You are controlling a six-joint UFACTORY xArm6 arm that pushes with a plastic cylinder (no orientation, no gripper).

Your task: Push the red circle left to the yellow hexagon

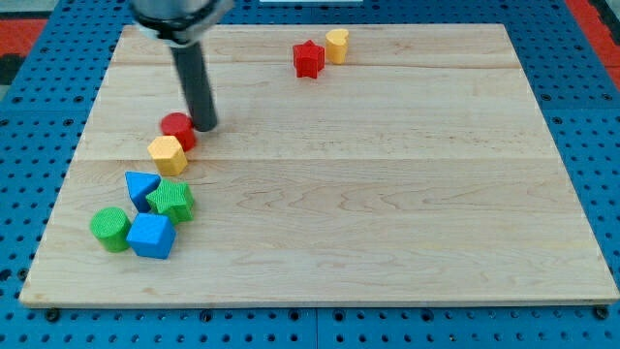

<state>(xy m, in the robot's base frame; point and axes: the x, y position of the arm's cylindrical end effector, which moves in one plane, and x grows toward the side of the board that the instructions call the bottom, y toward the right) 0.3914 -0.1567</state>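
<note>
A pale wooden board (387, 194) lies on blue pegboard (39, 116). No jaws here: my tip (205, 126) touches the red circle block (177, 127), upper left, beside the yellow hexagon block (168, 154).

The rod's upper part is cut off by the view's top edge, so only part of the grey holder and the dark shaft down to my tip (205, 126) show. The red circle (177, 128) has its right side partly hidden behind the shaft, and whether my tip touches it cannot be told. The yellow block (337, 45) near the view's top is too small to name its shape. The blue triangle (141, 186) is partly covered by the green star (172, 200).
</note>
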